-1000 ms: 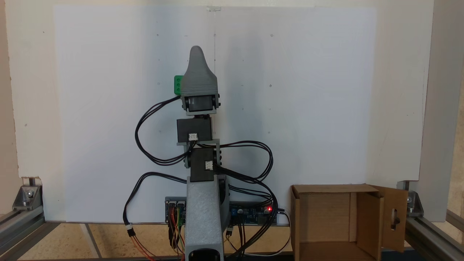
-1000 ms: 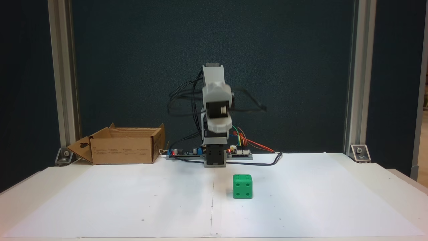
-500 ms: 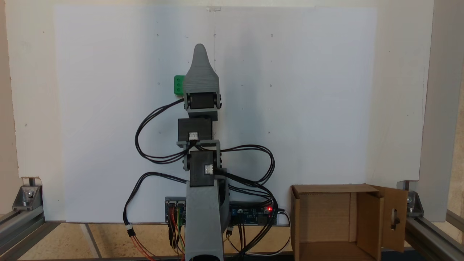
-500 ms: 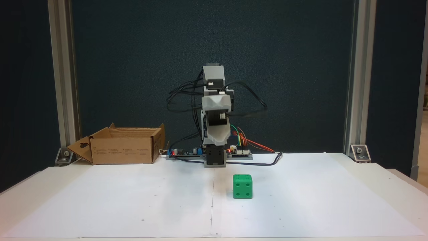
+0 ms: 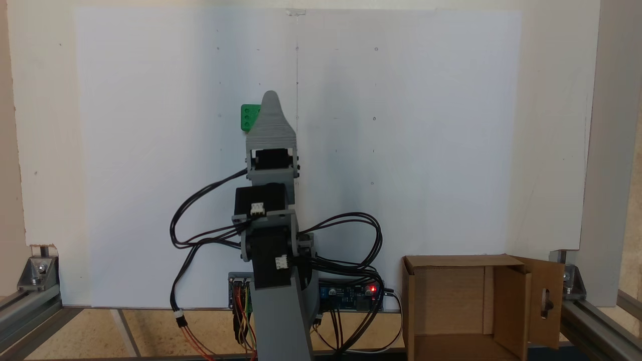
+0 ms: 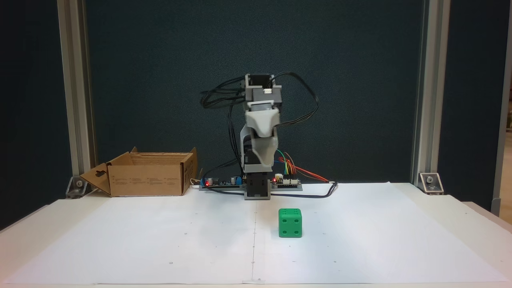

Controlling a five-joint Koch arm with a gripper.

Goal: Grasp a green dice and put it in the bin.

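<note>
The green dice (image 6: 290,222) sits alone on the white paper sheet (image 6: 160,240), near the middle seam and a little right of it in the fixed view that faces the arm. In the fixed view from behind the arm, the dice (image 5: 249,117) peeks out just left of the gripper (image 5: 271,98). The gripper (image 6: 265,162) hangs well above the sheet and nearer the arm's base than the dice, holding nothing. Two grey jaws show in the facing view, one above the other, so I can tell the jaws are partly open.

The step in hand looks like the reach toward the dice. To do it well, the arm should swing slightly toward the dice's side, open the jaws wider than the cube, then lower with the jaws either side of two flat faces (not corner to corner, since rounded edges may slip).

The box (image 6: 149,175) stands at the far left in that facing view, its top open, well apart from the dice.
</note>
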